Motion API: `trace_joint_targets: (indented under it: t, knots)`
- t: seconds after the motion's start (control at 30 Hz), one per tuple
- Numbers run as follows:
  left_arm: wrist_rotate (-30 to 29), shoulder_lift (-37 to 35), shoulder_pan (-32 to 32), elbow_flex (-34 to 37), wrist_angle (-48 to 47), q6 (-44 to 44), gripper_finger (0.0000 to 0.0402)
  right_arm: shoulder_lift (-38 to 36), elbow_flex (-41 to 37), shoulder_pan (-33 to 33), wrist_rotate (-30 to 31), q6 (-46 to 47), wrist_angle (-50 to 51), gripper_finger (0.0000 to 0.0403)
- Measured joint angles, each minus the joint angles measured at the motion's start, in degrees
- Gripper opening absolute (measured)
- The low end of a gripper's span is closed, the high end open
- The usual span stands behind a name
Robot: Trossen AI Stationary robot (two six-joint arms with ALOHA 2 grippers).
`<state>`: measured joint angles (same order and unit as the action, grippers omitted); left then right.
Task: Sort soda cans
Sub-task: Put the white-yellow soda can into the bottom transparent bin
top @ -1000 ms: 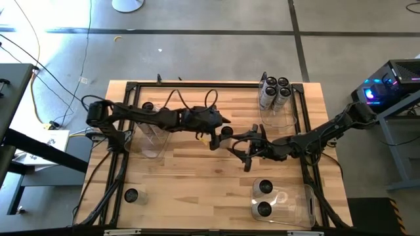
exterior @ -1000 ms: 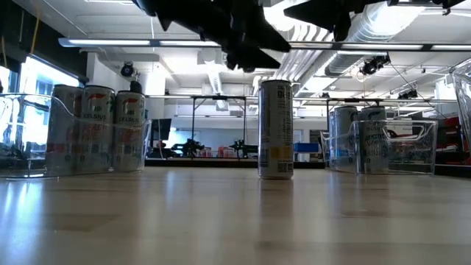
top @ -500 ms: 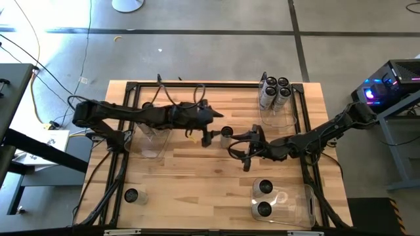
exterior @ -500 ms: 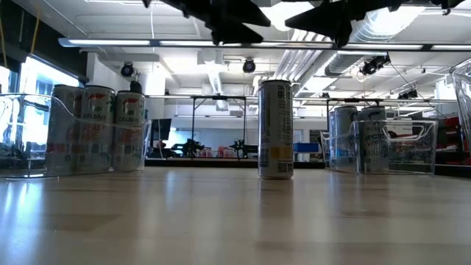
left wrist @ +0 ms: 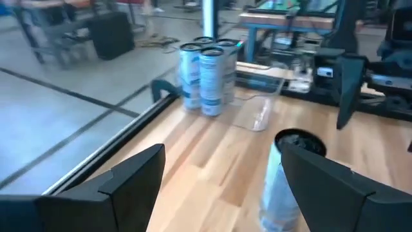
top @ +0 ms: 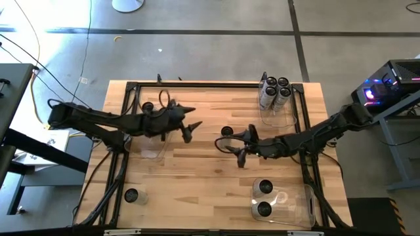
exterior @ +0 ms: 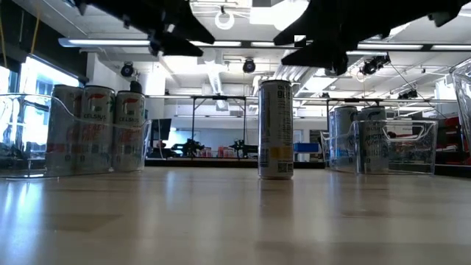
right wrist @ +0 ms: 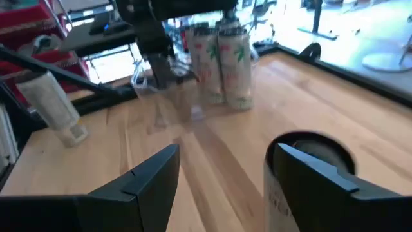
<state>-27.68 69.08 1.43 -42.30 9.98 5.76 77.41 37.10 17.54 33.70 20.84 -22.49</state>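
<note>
Lone soda can (top: 226, 132) upright mid-surface, its label illegible. Right claw (top: 235, 147) just beside it, fingers apart, empty. Left claw (top: 190, 128) apart, probably raised; upper part cut off in the low view.

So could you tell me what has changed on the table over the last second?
The left gripper, open and empty, pulled back from the lone soda can toward the table's left side. The right gripper, also open, edged closer to that can. The can and the other cans did not move.

Nine soda cans (top: 227, 132) seen from above, three clear bins (top: 278, 118), two robot arms (top: 308, 139), one wooden table (top: 190, 180)
</note>
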Motion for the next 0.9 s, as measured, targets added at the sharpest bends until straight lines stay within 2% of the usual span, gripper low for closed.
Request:
trace_joint_targets:
  t: [0.17, 0.33, 0.43, 0.53, 0.73, 0.9]
  knots:
    - [-6.35, -0.9, 6.58, 0.54, -3.88, -1.83, 0.0305, 4.85, 0.0, -2.17, -5.71, 1.23, -4.15, 0.0248]
    - [-7.86, -0.9, 10.07, 0.55, -9.66, -0.4, 0.0305, 8.87, 0.0, -3.52, -8.79, 0.98, -7.16, 0.0248]
    - [-7.93, -0.9, 10.4, 2.19, -9.45, 0.88, 0.0305, 9.6, 0.0, -4.04, -9.48, 1.5, -7.11, 0.0248]
    - [-7.17, -0.85, 9.83, 4.36, -7.92, 1.93, 0.0305, 9.63, 0.0, -4.07, -10.2, 1.57, -6.98, 0.0248]
    - [0.27, -0.7, 9.22, 7.23, 1.25, 0.1, 0.0305, 5.81, 0.0, -4.02, -11.94, -0.19, -5.86, 0.0248]
    - [0.16, 0.75, 10.56, 7.23, 5.5, -1.76, 0.0305, -0.37, 0.0, -2.93, -12.51, -0.15, -1.3, 0.0248]
